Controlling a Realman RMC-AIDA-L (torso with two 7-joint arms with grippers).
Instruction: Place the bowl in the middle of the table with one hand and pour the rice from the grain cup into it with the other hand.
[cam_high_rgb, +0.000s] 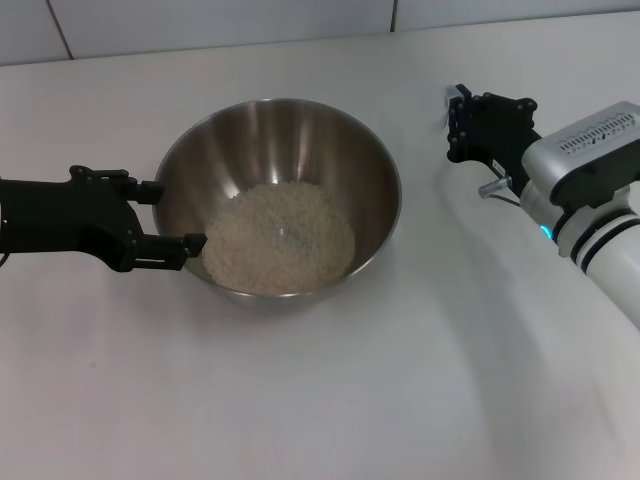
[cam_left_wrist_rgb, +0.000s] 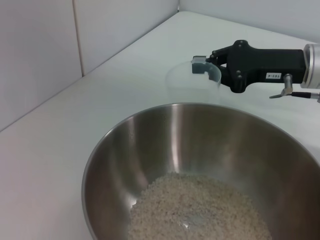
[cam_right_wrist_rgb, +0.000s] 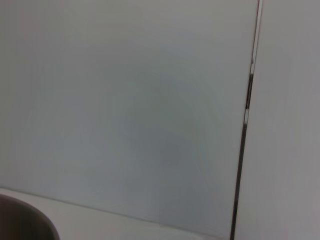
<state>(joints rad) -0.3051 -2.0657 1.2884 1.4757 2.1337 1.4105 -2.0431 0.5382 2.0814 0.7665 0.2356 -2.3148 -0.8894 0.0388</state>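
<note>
In the head view, the bowl (cam_high_rgb: 277, 200) is seen standing upright near the middle of the table (cam_high_rgb: 330, 400), with the rice (cam_high_rgb: 280, 238) heaped on its floor. The left gripper (cam_high_rgb: 180, 215) is placed at the bowl's left rim, its two fingers spread, side by side over the rim, without being pressed together. The right gripper (cam_high_rgb: 456, 118) is held to the right of the bowl, apart from it, above the table. In the left wrist view, the bowl (cam_left_wrist_rgb: 150, 150) and the rice (cam_left_wrist_rgb: 200, 210) are shown close up, and beyond them the grain cup (cam_left_wrist_rgb: 192, 82) is seen, clear and apparently empty, pinched at its rim by the right gripper (cam_left_wrist_rgb: 202, 65). In the right wrist view, only a pale tiled wall (cam_right_wrist_rgb: 125, 100) and a dark curved edge in one corner, possibly the bowl's rim, are shown.
</note>
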